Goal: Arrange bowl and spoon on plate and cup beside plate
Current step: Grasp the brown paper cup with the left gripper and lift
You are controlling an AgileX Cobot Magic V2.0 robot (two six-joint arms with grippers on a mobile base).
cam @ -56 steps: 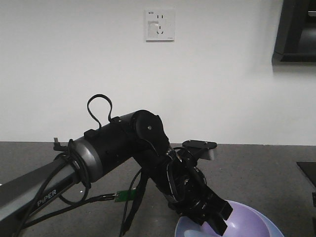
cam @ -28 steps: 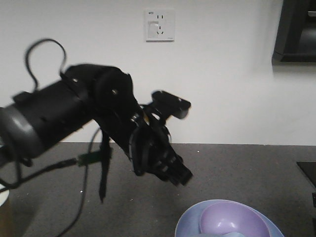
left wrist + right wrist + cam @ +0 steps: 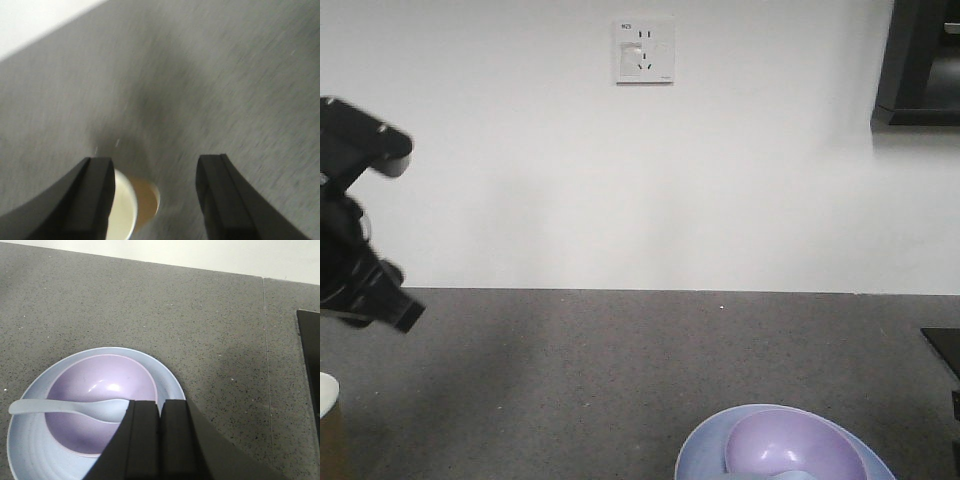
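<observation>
The lavender bowl [image 3: 95, 390] sits inside the pale blue plate [image 3: 170, 380]. Across the bowl lies the pale blue spoon [image 3: 65, 409], its handle pointing left. My right gripper [image 3: 160, 407] hovers over the plate's right side, shut with nothing between its fingers. From the front, the plate [image 3: 705, 450] and bowl [image 3: 795, 445] show at the bottom right. The brown paper cup [image 3: 328, 420] stands at the bottom left edge. My left gripper [image 3: 400, 310] hangs above it at the far left. In the blurred left wrist view it [image 3: 155, 195] is open, the cup [image 3: 135, 205] below, partly behind the left finger [image 3: 95, 200].
Everything rests on a grey speckled counter [image 3: 620, 380] against a white wall with a socket [image 3: 643, 52]. A dark flat object [image 3: 310, 365] lies at the counter's right edge. A dark cabinet [image 3: 920, 60] hangs at the upper right.
My left arm has lifted off the bowl and plate and swung up and far to the left, ending over the cup. The bowl stays on the plate.
</observation>
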